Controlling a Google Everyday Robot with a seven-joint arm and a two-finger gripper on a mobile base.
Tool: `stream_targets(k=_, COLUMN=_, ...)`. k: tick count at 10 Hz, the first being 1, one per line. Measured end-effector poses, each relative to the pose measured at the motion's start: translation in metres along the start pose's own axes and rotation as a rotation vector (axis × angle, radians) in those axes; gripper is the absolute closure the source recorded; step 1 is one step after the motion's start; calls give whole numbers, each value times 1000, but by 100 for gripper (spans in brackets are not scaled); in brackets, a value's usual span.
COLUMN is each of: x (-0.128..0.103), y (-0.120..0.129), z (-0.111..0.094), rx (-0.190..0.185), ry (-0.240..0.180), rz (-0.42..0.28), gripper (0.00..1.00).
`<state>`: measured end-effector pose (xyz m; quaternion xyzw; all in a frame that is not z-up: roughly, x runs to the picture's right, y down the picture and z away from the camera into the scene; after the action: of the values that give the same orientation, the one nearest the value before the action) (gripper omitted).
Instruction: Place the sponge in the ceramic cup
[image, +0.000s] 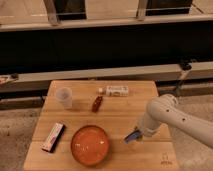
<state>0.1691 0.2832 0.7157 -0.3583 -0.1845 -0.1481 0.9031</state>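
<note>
On the table (125, 112), from the bowl (90, 145): ceramic cup (64, 97) behind-left, flat box (53, 137) left, gripper (135, 134) clasping the sponge (131, 137) just right.

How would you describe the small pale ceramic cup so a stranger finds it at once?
On the light wooden table, look to the back left corner, far from the gripper at the front right. There stands the small pale whitish tapered cup. Unlike the wide round orange bowl in front of it, it is narrow, upright and has no handle.

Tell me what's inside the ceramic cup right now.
Nothing shows inside the ceramic cup; its pale wall hides the bottom. The sponge is in the claw, low over the table, right of the orange bowl.
</note>
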Motion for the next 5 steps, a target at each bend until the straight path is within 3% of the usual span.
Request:
stream_targets(k=2, x=-8, y=-10, z=-14, rx=10, ry=15, rz=-12, gripper=97)
stream_targets(k=5, x=-37, y=-43, z=-38, rx=32, ry=22, rz=-23, gripper=97)
